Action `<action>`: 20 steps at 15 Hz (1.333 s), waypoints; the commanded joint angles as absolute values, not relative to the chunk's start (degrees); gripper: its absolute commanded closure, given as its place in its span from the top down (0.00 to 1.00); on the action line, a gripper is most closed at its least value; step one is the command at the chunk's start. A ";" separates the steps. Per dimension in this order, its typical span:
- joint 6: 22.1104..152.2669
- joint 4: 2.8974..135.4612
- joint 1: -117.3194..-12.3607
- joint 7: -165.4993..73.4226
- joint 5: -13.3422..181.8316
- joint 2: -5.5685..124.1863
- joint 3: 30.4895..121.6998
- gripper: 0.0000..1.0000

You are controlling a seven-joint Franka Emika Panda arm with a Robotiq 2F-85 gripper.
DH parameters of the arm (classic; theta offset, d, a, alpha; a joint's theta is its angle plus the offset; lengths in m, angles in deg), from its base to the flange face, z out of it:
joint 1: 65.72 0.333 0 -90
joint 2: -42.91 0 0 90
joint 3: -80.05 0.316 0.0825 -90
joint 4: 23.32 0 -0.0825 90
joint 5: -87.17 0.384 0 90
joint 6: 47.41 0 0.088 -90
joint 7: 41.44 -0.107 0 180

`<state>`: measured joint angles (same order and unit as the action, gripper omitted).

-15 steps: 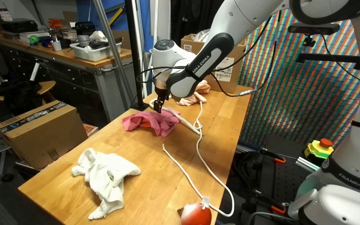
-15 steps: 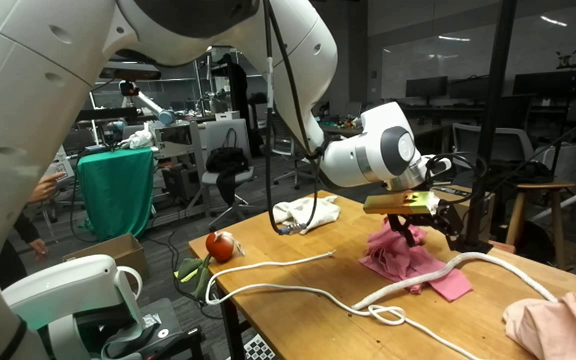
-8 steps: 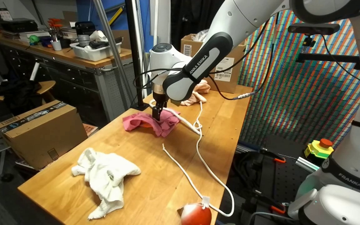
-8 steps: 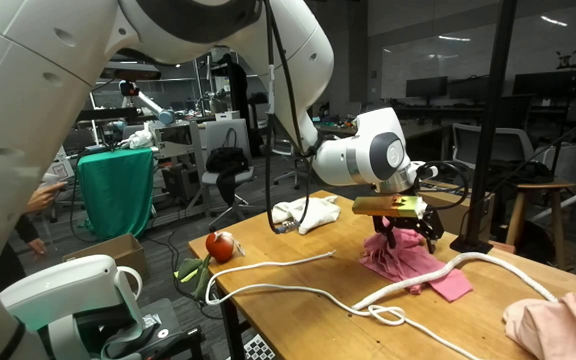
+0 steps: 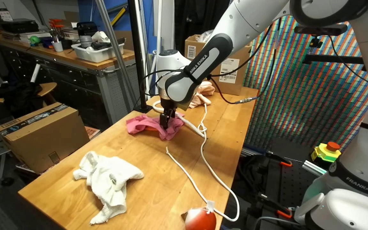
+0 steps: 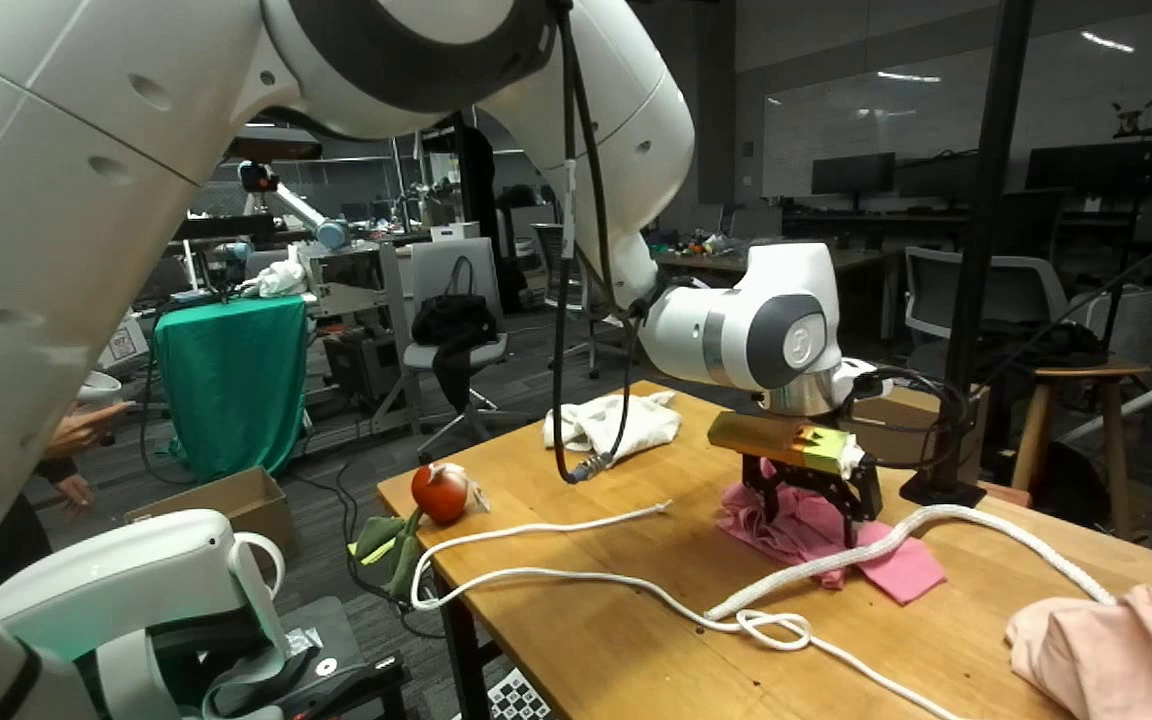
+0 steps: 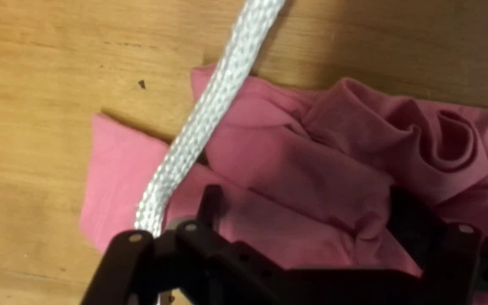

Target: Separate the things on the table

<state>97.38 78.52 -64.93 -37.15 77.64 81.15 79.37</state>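
A white robot arm [image 5: 241, 25] arched over a long, honey-coloured wooden worktop [image 5: 152, 191]. Its black tool [image 7: 307, 209] stood over a crumpled magenta-pink cloth [image 7: 320, 169], the 2 fingers [image 7: 210, 207] spread wide with pink folds lying between them; whether the fingertips touched the fabric could not be told. In an exterior view, a patch of orange [image 5: 151, 128] showed at the cloth's lower edge.

A thick, braided white rope [image 7: 208, 114] lay across 1 end of the pink cloth, close to 1 finger in the wrist view. It curved off toward a bunched pale peach cloth [image 6: 1116, 650], which sat near a cardboard box [image 5: 236, 55]. The rope's opposite end lay beside a thinner white cord [image 6: 556, 572], touching or nearly so. That cord made a small loose loop there, ran along the wood, bowed out past the worktop's edge and turned back to a free end.

Where it turned, a small red-orange ball [image 6: 440, 494] with a white tuft rested by the edge near a corner. Well apart from the pink cloth lay a rumpled white cloth [image 5: 110, 179], with wood showing between the 2.
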 commanded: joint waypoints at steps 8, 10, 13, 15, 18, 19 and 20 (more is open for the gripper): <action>87.96 71.27 -71.02 -29.73 88.46 85.38 84.18 1.00; 87.39 70.98 -70.99 -29.55 88.57 85.43 84.11 0.74; 86.77 70.78 -70.79 -29.58 88.42 85.32 83.97 0.59; 86.39 70.65 -70.71 -29.63 88.51 85.23 84.08 0.45; 86.03 70.76 -70.53 -29.58 88.58 84.80 84.41 0.20; 86.24 71.02 -70.38 -29.55 88.50 84.47 84.53 0.14; 86.42 71.26 -70.30 -29.51 88.51 84.12 84.71 0.08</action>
<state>86.81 71.58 -70.19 -31.08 87.23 83.98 84.07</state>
